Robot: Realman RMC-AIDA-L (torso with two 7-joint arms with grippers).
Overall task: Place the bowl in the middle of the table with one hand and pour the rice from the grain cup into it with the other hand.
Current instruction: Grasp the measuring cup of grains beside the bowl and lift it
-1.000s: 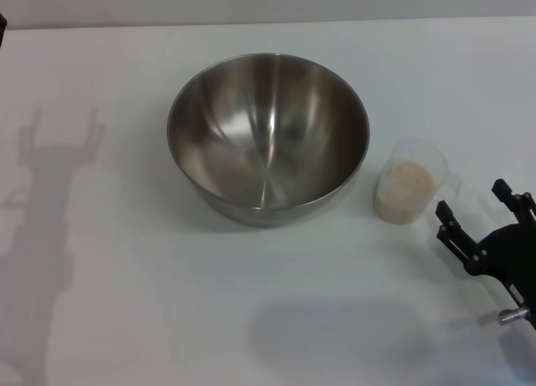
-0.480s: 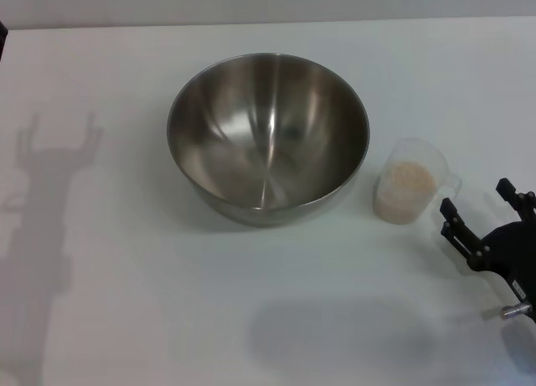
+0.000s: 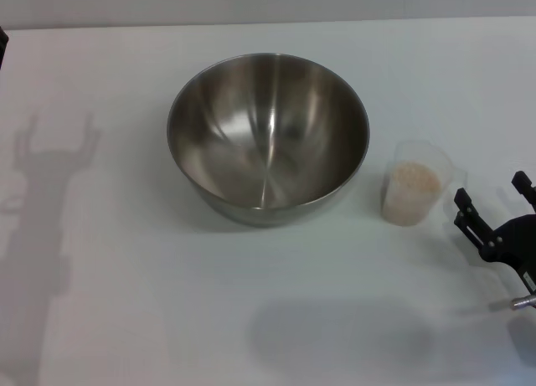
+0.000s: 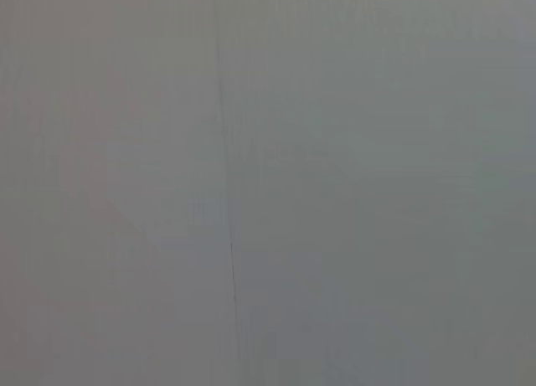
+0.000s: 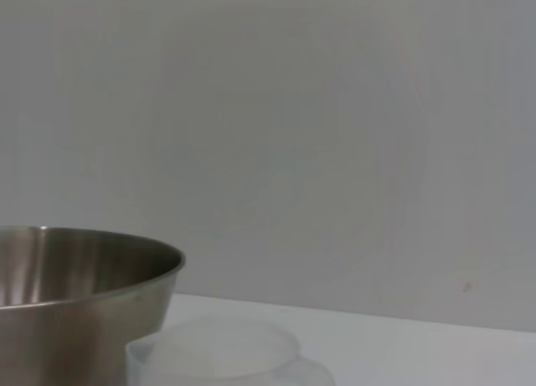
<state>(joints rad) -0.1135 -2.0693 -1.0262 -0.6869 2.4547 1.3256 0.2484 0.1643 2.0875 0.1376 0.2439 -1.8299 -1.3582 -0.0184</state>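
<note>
The bowl (image 3: 268, 139) sits upright on the table (image 3: 126, 319), a little toward the far side of its middle, and its shiny inside is bare, no grains in it. Just beside the bowl, on the robot's right, the grain cup (image 3: 415, 183) stands upright, not touching the bowl's wall, with a narrow strip of white table between them. The rice (image 3: 412, 182) fills the cup most of the way, a pale beige mass. The right gripper (image 3: 494, 210) hangs near the cup, on the side away from the bowl and slightly nearer the robot; its two black fingers (image 3: 469, 216) are spread apart with nothing between them, and the left one touches the cup's handle. From the right wrist view, the bowl's steel wall (image 5: 79, 302) looms close, with the cup's clear rim (image 5: 218, 352) right next to it. The left gripper is out of sight; only a shadow (image 3: 46, 202) falls on the table, well to the bowl's left.
</note>
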